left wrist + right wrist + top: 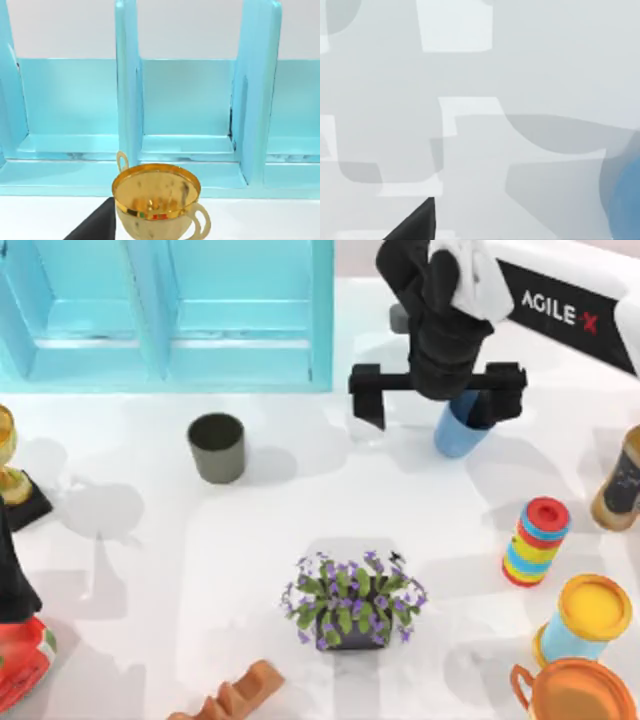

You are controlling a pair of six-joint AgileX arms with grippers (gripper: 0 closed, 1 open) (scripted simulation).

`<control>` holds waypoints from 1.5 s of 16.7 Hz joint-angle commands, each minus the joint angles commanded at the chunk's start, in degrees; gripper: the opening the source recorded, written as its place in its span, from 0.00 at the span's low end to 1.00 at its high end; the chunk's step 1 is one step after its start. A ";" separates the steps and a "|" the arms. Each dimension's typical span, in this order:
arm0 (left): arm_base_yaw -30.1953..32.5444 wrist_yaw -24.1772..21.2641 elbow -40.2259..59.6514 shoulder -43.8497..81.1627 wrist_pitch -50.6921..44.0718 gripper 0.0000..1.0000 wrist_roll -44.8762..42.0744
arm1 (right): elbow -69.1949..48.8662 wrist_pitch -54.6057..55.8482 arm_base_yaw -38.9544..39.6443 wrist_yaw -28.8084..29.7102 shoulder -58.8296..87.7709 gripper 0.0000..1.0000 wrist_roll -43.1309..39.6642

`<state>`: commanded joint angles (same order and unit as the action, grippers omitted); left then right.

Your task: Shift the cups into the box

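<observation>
The blue cup (458,432) stands on the white table right of centre, well to the right of the box's right corner. My right gripper (432,412) hangs over it, open wide, and the cup sits close to the right-hand finger without being clamped. The right wrist view shows one dark fingertip (416,223) and an edge of the blue cup (626,200). Left of centre, the dark grey-olive cup (216,447) stands upright and alone. The cyan box (322,315) with dividers (129,100) fills the back left. My left arm (10,575) is parked at the left edge, with one fingertip (94,227) in its wrist view.
A gold trophy (8,468) (156,197) stands at the left before the box. A potted purple flower (355,605) sits front centre, with a brown block (238,698) beside it. A ring stack (538,540), a yellow-lidded canister (585,625), an orange lid (578,695) and a brown bottle (625,480) crowd the right.
</observation>
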<state>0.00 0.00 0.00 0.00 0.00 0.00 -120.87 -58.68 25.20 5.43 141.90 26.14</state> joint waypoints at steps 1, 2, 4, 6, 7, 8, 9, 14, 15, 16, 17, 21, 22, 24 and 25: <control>0.00 0.00 0.00 0.00 0.00 1.00 0.00 | 0.00 0.00 0.00 0.00 0.00 1.00 0.00; 0.00 0.00 0.00 0.00 0.00 1.00 0.00 | 0.00 0.00 0.00 0.00 0.00 0.92 0.00; 0.00 0.00 0.00 0.00 0.00 1.00 0.00 | 0.00 0.00 0.00 0.00 0.00 0.77 0.00; 0.00 0.00 0.00 0.00 0.00 1.00 0.00 | 0.00 0.00 0.00 0.00 0.00 0.62 0.00; 0.00 0.00 0.00 0.00 0.00 1.00 0.00 | 0.00 0.00 0.00 0.00 0.00 0.55 0.00; 0.00 0.00 0.00 0.00 0.00 1.00 0.00 | 0.00 0.00 0.00 0.00 0.00 0.47 0.00; 0.00 0.00 0.00 0.00 0.00 1.00 0.00 | 0.00 0.00 0.00 0.00 0.00 0.40 0.00; 0.00 0.00 0.00 0.00 0.00 1.00 0.00 | 0.00 0.00 0.00 0.00 0.00 0.02 0.00; 0.00 0.00 0.00 0.00 0.00 1.00 0.00 | 0.00 0.00 0.00 0.00 0.00 0.00 0.00; 0.00 0.00 0.00 0.00 0.00 1.00 0.00 | 0.00 0.00 0.00 0.00 0.00 0.00 0.00; 0.00 0.00 0.00 0.00 0.00 1.00 0.00 | 0.00 0.00 0.00 0.00 0.00 0.00 0.00; 0.00 0.00 0.00 0.00 0.00 1.00 0.00 | 0.00 0.00 0.00 0.00 0.00 0.00 0.00; 0.00 0.00 0.00 0.00 0.00 1.00 0.00 | 0.00 0.00 0.00 0.00 0.00 0.00 0.00; 0.00 0.00 0.00 0.00 0.00 1.00 0.00 | 0.13 -0.18 0.00 0.07 -0.35 0.00 -0.26; 0.00 0.00 0.00 0.00 0.00 1.00 0.00 | -0.01 -0.90 -0.62 -0.09 -1.02 0.00 -0.89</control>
<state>0.00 0.00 0.00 0.00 0.00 0.00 -120.88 -59.58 24.58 5.34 140.88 25.25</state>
